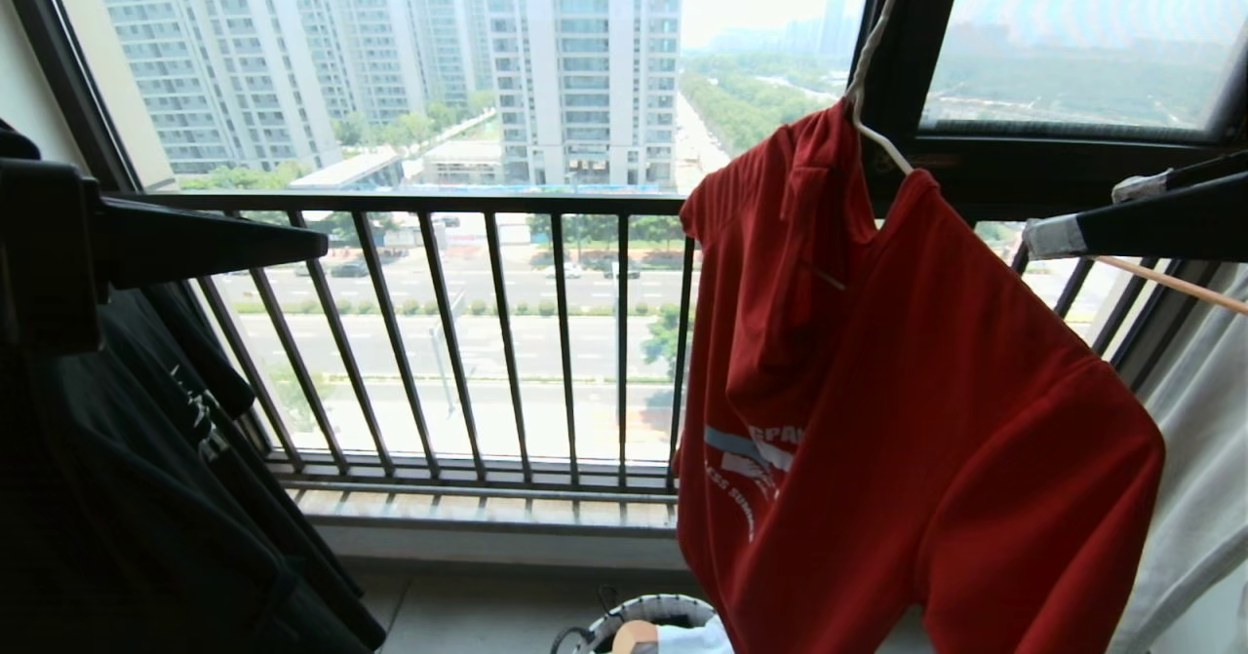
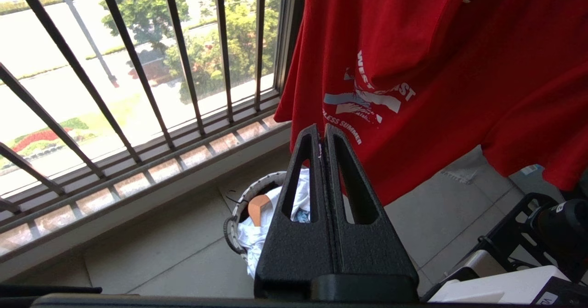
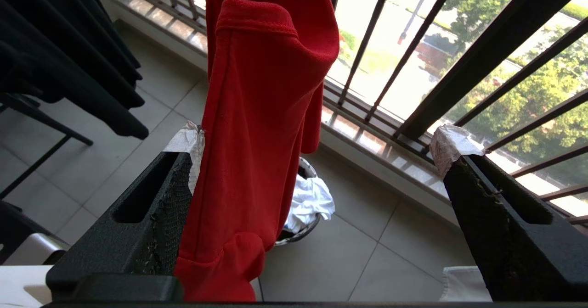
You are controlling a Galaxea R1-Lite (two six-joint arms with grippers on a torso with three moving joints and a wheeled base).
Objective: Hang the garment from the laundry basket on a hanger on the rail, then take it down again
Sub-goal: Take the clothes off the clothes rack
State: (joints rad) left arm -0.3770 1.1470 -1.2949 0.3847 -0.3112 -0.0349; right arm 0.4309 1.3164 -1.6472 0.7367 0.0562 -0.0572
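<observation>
The floor (image 3: 399,253) is paved with large pale grey tiles with thin darker joints, running up to a low ledge (image 2: 138,179) of smaller square tiles under the window bars. Directly on the tiles, close to that ledge, stands 1 small round laundry basket (image 2: 234,221) with a black-and-white rim; crumpled white cloth (image 3: 308,202) fills it, and 1 tan wooden piece (image 2: 258,207) pokes out among the cloth. Thin black frame legs (image 3: 41,152) stand on the tiles below the dark clothes at one side.
</observation>
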